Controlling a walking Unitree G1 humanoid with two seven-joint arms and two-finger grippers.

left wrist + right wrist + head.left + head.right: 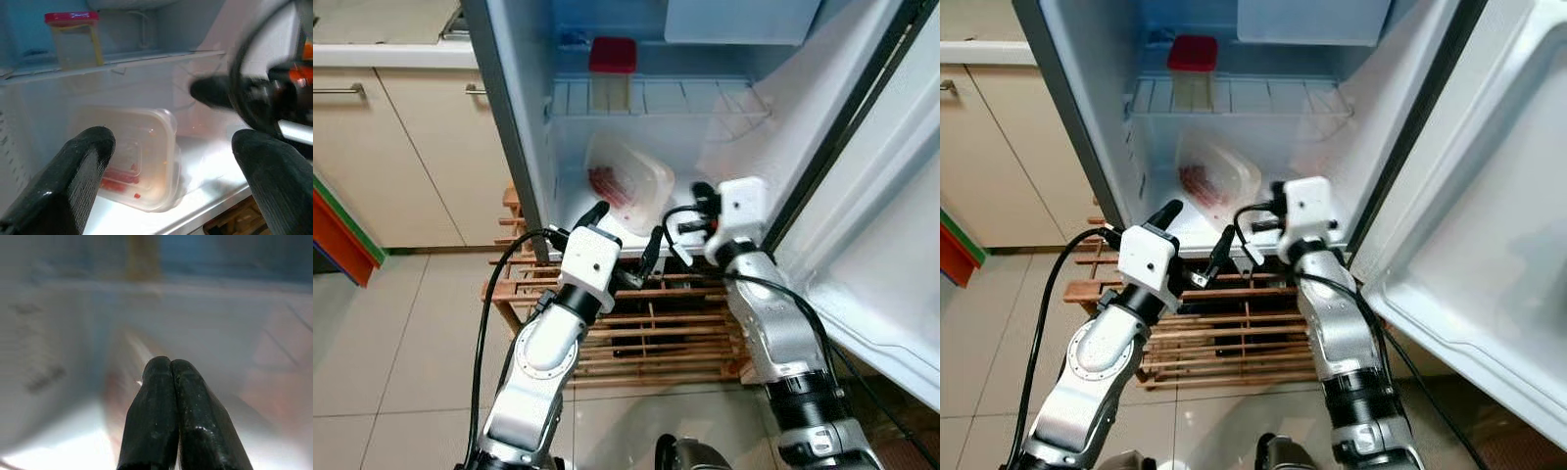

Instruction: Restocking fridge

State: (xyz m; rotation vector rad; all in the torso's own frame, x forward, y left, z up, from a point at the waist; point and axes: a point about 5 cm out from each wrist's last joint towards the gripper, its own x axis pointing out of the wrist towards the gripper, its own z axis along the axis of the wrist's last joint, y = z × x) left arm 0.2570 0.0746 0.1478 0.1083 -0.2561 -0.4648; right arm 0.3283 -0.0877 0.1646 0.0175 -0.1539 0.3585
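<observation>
A clear plastic container (628, 184) with red food inside leans tilted on the bottom shelf of the open fridge. On the wire shelf (705, 99) above stands a jar with a red lid (612, 72). My left gripper (625, 235) is open at the fridge's front lip, just before the container (139, 156), with nothing between its fingers (83, 161). My right gripper (698, 193) is shut and empty, reaching over the bottom shelf to the right of the container; its fingertips (168, 367) are pressed together.
The fridge door (886, 255) stands open on the right. A wooden slatted rack (651, 338) sits under the fridge. Beige cabinets (421, 147) line the left, with tiled floor (391, 352) in front.
</observation>
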